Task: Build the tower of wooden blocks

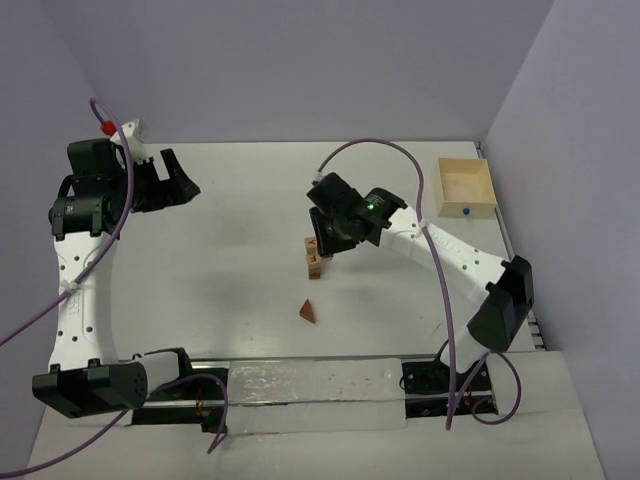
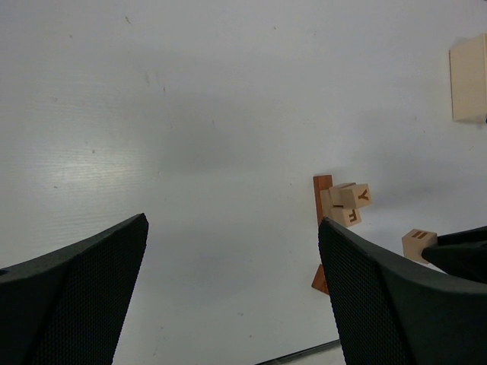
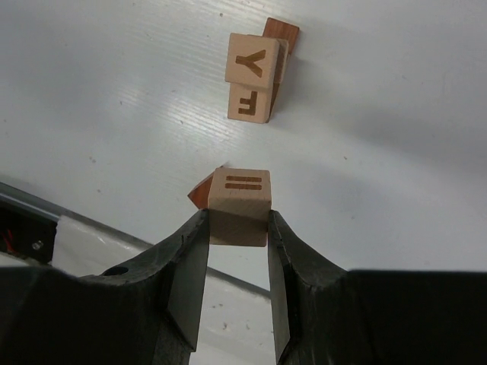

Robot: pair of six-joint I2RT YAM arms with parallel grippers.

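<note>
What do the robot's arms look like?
The left arm and right arm both have white tube parts with chunky black joints. A purple cable loops along each one. The jaws are black and wedge-shaped, and the left ones show a fine mesh pattern. The right arm has a tiny green light, and the left has a red cap near its wrist.

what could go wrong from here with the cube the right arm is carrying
The Y cube stands a little higher than the F cube beside it, so setting the held cube on top could topple the stack. The right hand pinches only the cube's near part, so it may tilt on release.
</note>
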